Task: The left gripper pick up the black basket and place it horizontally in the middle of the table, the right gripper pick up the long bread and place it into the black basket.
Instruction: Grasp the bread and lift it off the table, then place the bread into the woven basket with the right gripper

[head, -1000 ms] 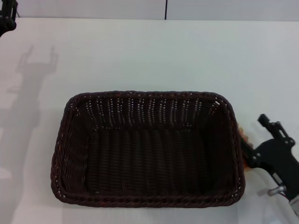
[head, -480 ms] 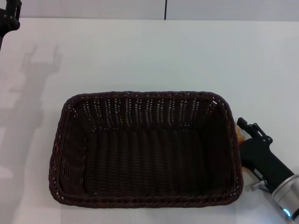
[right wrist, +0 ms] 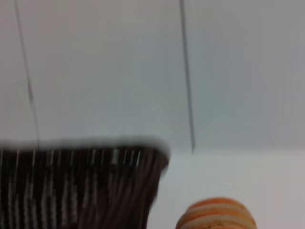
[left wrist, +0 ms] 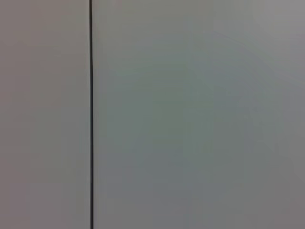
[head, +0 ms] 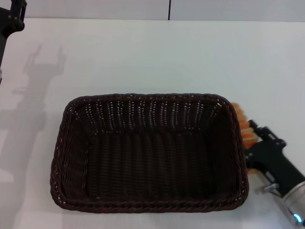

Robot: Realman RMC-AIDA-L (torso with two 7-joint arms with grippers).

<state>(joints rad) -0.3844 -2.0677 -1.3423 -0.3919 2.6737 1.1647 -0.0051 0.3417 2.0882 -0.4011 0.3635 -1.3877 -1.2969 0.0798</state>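
The black basket (head: 147, 152) lies lengthwise across the middle of the white table (head: 157, 52), and it is empty. My right gripper (head: 253, 139) is at the basket's right rim, closing on the long bread (head: 243, 125), whose orange-banded end sticks out just beside the rim. The right wrist view shows the bread's end (right wrist: 217, 215) beside the basket's corner (right wrist: 81, 186). My left gripper (head: 13, 16) is raised at the far left corner, away from the basket. Its shadow on the table shows two fingers apart.
The back edge of the table meets a grey wall with a dark vertical seam (head: 169, 9). The left wrist view shows only that wall and a seam (left wrist: 90, 114). Bare tabletop lies behind the basket and to its left.
My right gripper has shifted beside the basket's right rim, and the bread's banded end now shows farther up along that rim. My left gripper has edged slightly right at the far left corner.
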